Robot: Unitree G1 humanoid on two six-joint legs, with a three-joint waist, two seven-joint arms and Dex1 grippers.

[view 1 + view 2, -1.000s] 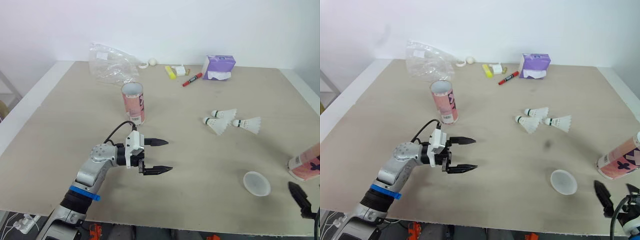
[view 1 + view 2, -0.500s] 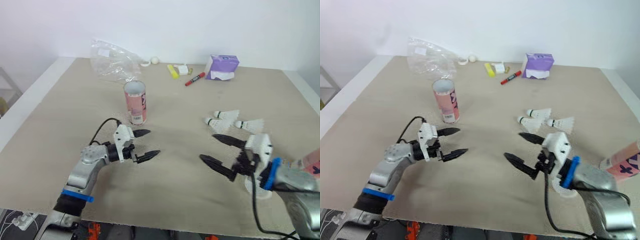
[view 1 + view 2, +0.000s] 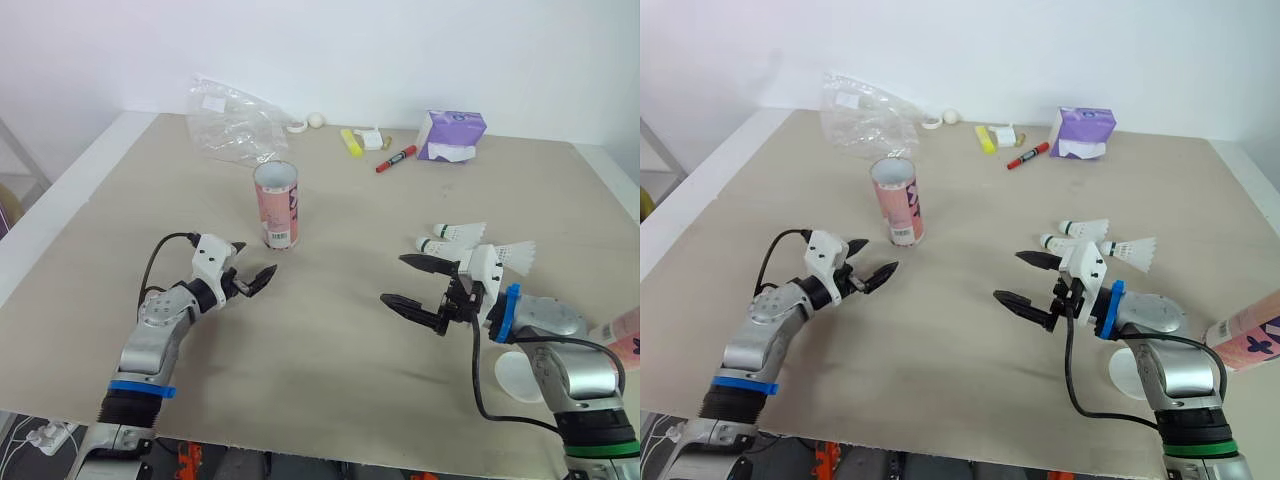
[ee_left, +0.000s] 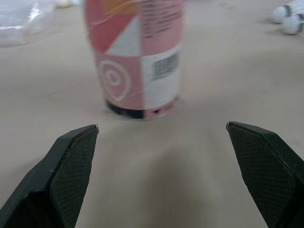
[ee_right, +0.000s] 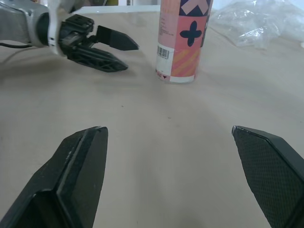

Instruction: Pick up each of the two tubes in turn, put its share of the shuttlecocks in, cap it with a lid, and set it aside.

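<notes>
Both arms have swung in: with my left gripper point(image 3: 255, 261) spread just short of the upright tube point(image 3: 277, 205), and my right gripper point(image 3: 394, 279) spread too, I'd edge forward, then close.

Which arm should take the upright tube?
Left, probably. The left gripper, open, faces the upright tube at close range; the right gripper, also open, sits farther off near the shuttlecocks.

Left tool point(image 3: 258, 258) now nearer the upright tube point(image 3: 276, 204); right tool point(image 3: 394, 279) up from the table point(image 3: 330, 370) edge, beside the shuttlecocks point(image 3: 455, 234).
</notes>
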